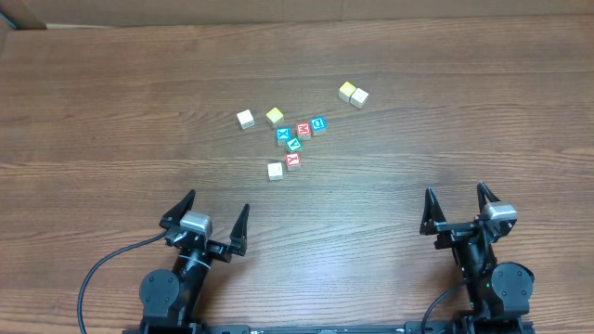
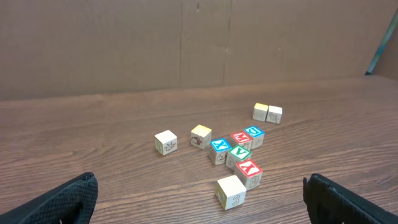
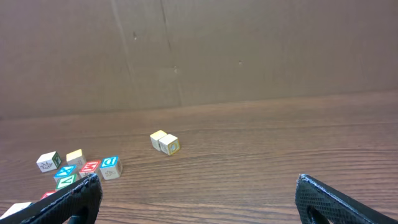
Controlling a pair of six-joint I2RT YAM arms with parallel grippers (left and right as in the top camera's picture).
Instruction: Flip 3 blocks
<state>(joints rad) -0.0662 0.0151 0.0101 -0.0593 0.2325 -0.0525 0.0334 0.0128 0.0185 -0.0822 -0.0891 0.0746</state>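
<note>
Several small wooden cubes lie in a loose cluster at mid-table. The blue D block sits at the cluster's right. One red-lettered block lies beside it and another nearer me. A plain whitish block touches that nearer red one; a second whitish block stands apart at the left. My left gripper and right gripper hang open and empty near the front edge, well short of the blocks.
A blue X cube and a green V cube sit inside the cluster, with a yellow-topped cube behind them. Two more pale cubes stand together at the far right. A cardboard wall backs the table.
</note>
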